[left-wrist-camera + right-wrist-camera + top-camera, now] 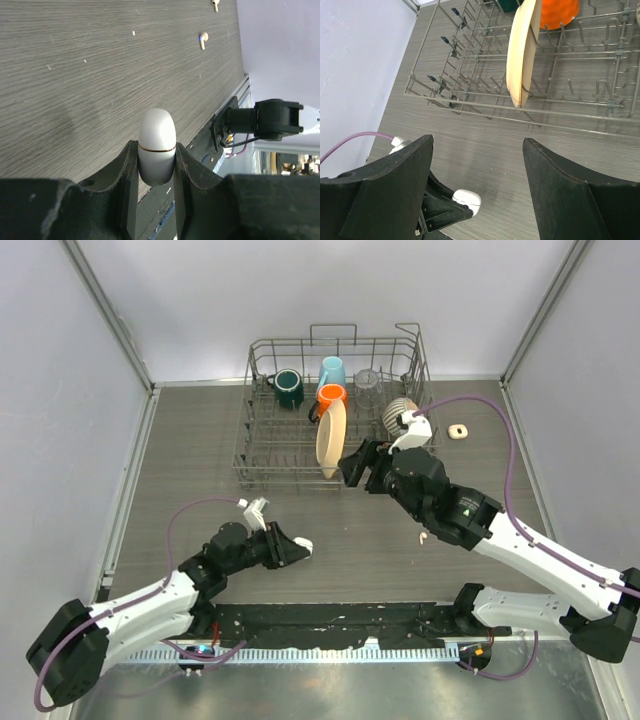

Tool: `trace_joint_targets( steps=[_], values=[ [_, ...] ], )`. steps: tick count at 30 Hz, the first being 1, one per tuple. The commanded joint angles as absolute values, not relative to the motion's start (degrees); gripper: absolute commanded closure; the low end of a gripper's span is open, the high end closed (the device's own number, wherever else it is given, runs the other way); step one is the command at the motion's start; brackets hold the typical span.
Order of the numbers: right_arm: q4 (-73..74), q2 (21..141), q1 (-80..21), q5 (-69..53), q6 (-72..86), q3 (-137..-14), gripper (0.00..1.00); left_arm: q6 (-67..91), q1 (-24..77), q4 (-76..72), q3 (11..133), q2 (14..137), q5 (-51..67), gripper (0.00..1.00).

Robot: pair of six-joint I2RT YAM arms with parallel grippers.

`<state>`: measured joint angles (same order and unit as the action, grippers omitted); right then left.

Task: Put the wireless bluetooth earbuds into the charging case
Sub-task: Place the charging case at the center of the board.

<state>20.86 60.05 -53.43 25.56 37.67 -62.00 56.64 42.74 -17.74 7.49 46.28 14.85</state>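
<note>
Clamped tight in the left gripper, low over the grey wood-grain table: the white charging case. Lid down, a thin gold seam round the shell, rounded end poking out past the black fingers. Shell too blurred up close to show any lettering.

Lying on the table beyond the case and well apart from it: two white earbuds, short stems, a blue speck beside the nearer one. Neither touching the case nor either gripper.

Right gripper spread wide, nothing between the jaws, hanging above bare table just in front of the dish rack. At the bottom of the right wrist view, the same white case pinched in the left fingers.

Standing on edge in the rack, a cream plate; behind it an orange mug, a dark green mug and a pale blue mug.

On the right arm, a small pale mark, too small to read.
</note>
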Motion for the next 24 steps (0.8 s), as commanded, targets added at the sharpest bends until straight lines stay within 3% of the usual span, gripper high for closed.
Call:
trace_joint_targets(
  steps=[1, 16, 24],
  values=[
    [18.8, 57.8, -53.1, 28.5, 38.7, -61.4, 0.22, 61.3, 42.7, -21.8, 7.4, 48.2, 11.3, 1.00],
    [18.9, 57.4, -52.6, 28.9, 38.3, -60.6, 0.22, 66.8, 42.5, -23.5, 10.6, 63.0, 6.6, 0.89],
    [20.9, 57.2, -52.3, 31.3, 35.0, -61.7, 0.22, 66.7, 42.3, -25.1, 12.9, 68.6, 8.4, 0.75]
  ],
)
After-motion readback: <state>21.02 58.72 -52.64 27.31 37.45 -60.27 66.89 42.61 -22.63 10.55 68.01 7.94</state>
